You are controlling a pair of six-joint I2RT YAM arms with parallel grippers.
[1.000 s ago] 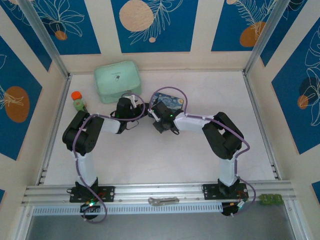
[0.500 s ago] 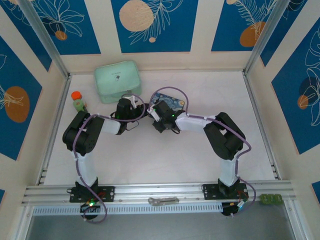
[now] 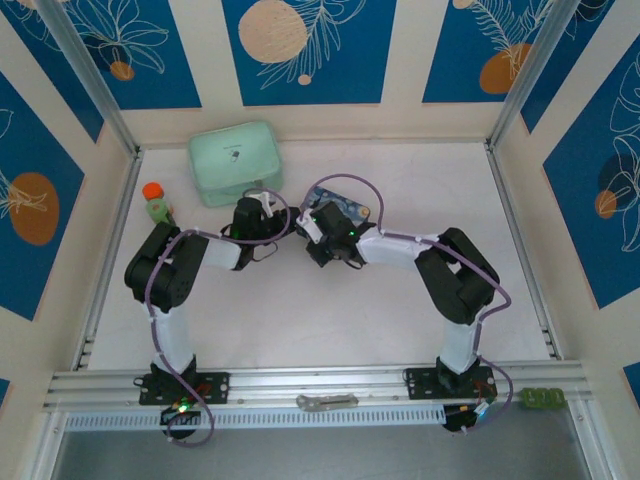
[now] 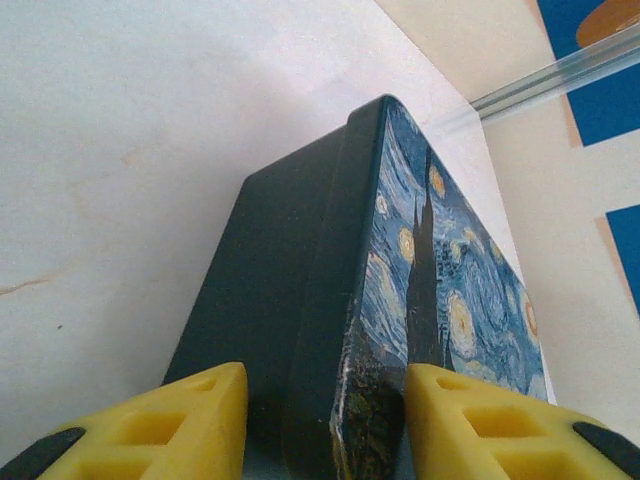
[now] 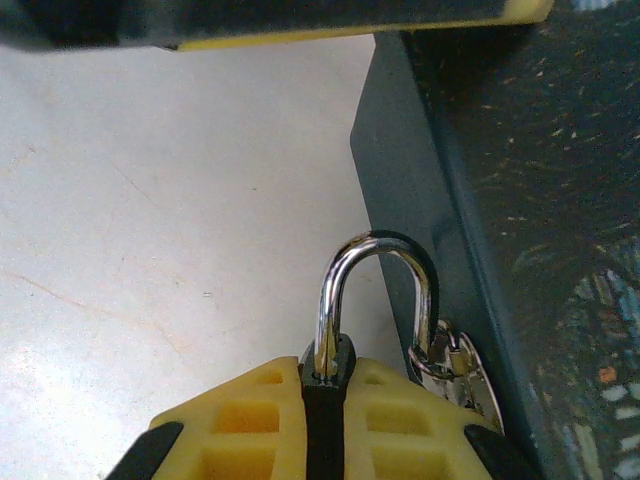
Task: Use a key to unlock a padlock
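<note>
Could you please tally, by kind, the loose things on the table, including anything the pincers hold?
Boxes: 2, the mint-green case and the dark blue tin
Padlocks: 1, the padlock gripped in the right pincer
Bottles: 1, the orange-capped bottle
Total: 4

Silver-shackled padlock (image 5: 327, 300), starry blue tin (image 4: 440, 290)
</note>
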